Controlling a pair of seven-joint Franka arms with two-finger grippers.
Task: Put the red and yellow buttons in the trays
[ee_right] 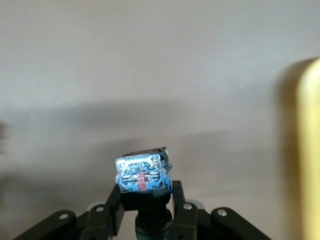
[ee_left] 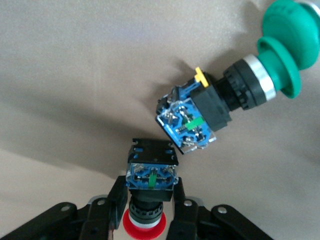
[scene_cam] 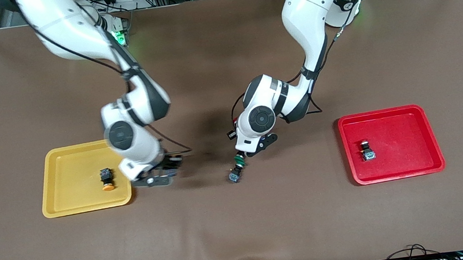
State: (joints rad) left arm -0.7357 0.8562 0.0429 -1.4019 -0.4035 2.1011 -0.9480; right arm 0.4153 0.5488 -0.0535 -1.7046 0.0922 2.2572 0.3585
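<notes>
Red-capped button (ee_left: pixel 150 187) sits clamped in my left gripper (ee_left: pixel 149 210) mid-frame beside a green-capped switch (ee_left: pixel 235 95), my right gripper (ee_right: pixel 145 205) clamps another button (ee_right: pixel 142 175) by the yellow tray (scene_cam: pixel 64 203), and each tray, red tray (scene_cam: pixel 395 171) included, already holds one.

We get one high front cam facing both arm bases; wrist cams look down close past their fingers at the table (scene_cam: pixel 244 234), the shared ground.

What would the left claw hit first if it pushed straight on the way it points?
Probably the table top: the green-capped switch lies off to the side of the red-capped button that the left claw grips, though depth is unclear.
</notes>
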